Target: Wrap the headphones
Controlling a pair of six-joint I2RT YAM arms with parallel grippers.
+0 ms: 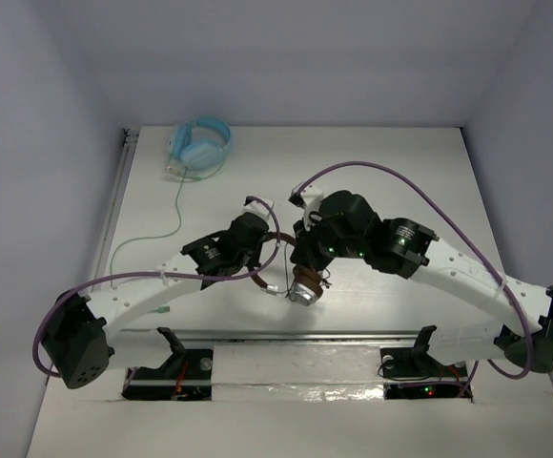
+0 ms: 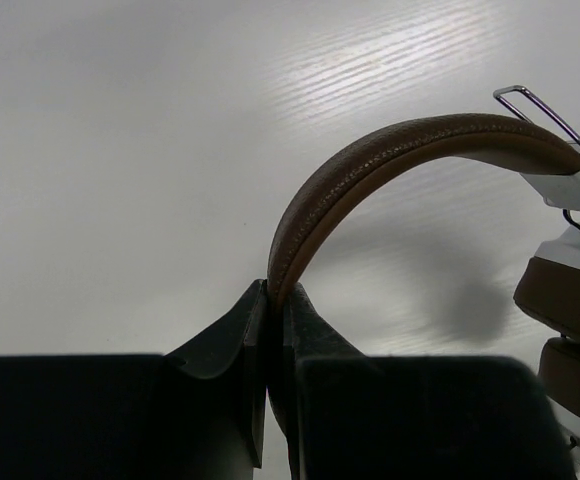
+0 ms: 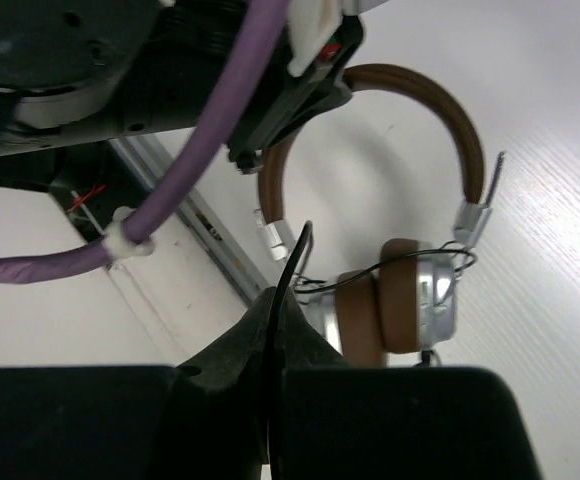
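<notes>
At mid-table, left gripper (image 2: 274, 300) is clamping the headband (image 2: 370, 160), right gripper (image 3: 275, 305) pinching the cable (image 3: 296, 258) — likely wrapping the headphones (image 3: 410, 300), needing taut loops next.

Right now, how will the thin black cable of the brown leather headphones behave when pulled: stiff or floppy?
Probably floppy: the thin black cable bends loosely around the silver earcup. Likely light and slippery too, as the shut right gripper pinches only a thin strand.
</notes>
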